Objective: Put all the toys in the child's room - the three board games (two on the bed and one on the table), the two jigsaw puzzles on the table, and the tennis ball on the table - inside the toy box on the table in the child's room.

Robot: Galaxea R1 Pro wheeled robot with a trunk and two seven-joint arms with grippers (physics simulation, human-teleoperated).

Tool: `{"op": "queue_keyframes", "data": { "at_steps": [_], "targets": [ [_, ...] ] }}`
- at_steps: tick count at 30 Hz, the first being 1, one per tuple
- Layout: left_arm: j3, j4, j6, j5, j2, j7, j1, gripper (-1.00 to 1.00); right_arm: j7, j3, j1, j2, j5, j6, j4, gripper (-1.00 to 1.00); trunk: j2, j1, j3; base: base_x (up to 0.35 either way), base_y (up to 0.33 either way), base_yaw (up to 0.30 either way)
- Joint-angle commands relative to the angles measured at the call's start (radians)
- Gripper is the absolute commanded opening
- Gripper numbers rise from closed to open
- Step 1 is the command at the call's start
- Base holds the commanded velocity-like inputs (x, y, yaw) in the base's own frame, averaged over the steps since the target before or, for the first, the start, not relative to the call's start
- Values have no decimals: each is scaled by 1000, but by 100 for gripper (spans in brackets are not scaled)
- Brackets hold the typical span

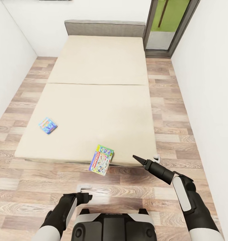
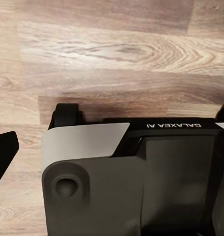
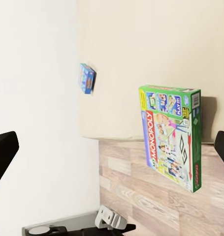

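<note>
Facing the bed (image 1: 94,110) from its foot end, base parked on the wood floor (image 1: 181,140).

Right arm: reaches forward and up from my right side, forearm angled inward, right pincer (image 1: 140,160) pointing at the bed's near right corner, just off the mattress edge. In the right wrist view one dark fingertip (image 3: 3,152) sits at one edge of the frame and the other at the opposite edge, so the jaws stand wide apart, nothing between them.

Left arm: tucked low beside my trunk, elbow bent, left pincer (image 1: 84,196) aimed across toward my own base. The left wrist view looks down on my base cover (image 2: 141,182) and floor planks; one dark fingertip (image 2: 2,152) shows at the frame edge. Can't tell from that whether it's wide or narrow. Nothing seen in it.

Task items:
- Monopoly board game (image 1: 101,160), green box, at the bed's near edge, overhanging it and tilted, lower end out over the floor. It's beside my right pincer, apart, not touching. Right wrist view shows it (image 3: 172,135) between the fingertips' lines, well ahead of them.
- Second board game (image 1: 47,125), blue box, flat on the mattress near its left edge, well apart from both pincers; also visible in the right wrist view (image 3: 87,77).

Headboard (image 1: 104,28) at the far end; glass door (image 1: 167,23) in the far right corner.
</note>
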Motion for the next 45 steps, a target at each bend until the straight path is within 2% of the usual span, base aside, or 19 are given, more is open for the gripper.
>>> {"op": "queue_keyframes", "data": {
  "at_steps": [1, 7, 14, 15, 17, 22, 28, 30, 33, 37, 40, 45],
  "targets": [
    [7, -2, 5, -11, -1, -10, 0, 100, 1, -1, 0, 0, -4, 5, 0, 100, -1, 0, 1, 0, 0, 0],
    [10, -2, 21, -11, 8, -12, 0, 100, 1, -1, 0, 0, -4, 4, 1, 100, -1, 0, 10, 0, 0, 0],
    [15, -2, 60, -11, 47, -17, -2, 100, 1, -2, 0, 0, -4, 2, 5, 100, -1, 0, 22, 0, 0, 0],
    [16, -2, 83, -11, 89, -17, -3, 100, 1, -2, 0, 0, -4, 2, 5, 100, -1, 0, 23, 0, 0, 0],
    [17, -2, 87, -8, 118, -19, -5, 100, 0, -2, 0, 0, -4, 1, 6, 100, -1, 0, 26, 0, 0, 0],
    [18, -2, 91, -7, 153, -20, -8, 100, -7, -5, 0, 1, -5, 0, 14, 100, -1, 0, 34, 0, 0, 0],
    [18, -2, 93, -10, 164, -20, -8, 100, -49, -57, 0, 3, -5, 2, 24, 100, -1, 0, 44, 0, 0, 0],
    [19, -2, 93, -10, 167, -19, -8, 100, -54, -64, 0, 3, -5, 2, 25, 100, -1, 0, 47, 0, 0, 0],
    [20, -3, 93, -10, 178, -20, -8, 100, -60, -70, 0, 3, -6, 3, 26, 100, -1, 0, 52, -6, 2, 0],
    [21, -3, 92, -4, 207, -22, -9, 100, -64, -79, 0, 3, -6, 2, 39, 100, -1, 0, 58, -54, 102, 0],
    [21, -3, 91, 0, 227, -23, -9, 100, -70, -113, 0, 4, -7, 3, 55, 100, -1, 0, 63, -45, 172, 0],
    [20, -3, 90, 1, 238, -23, -8, 100, -76, -149, 0, 4, -7, 4, 66, 100, -1, 0, 71, -12, 55, 0]
  ]
}}
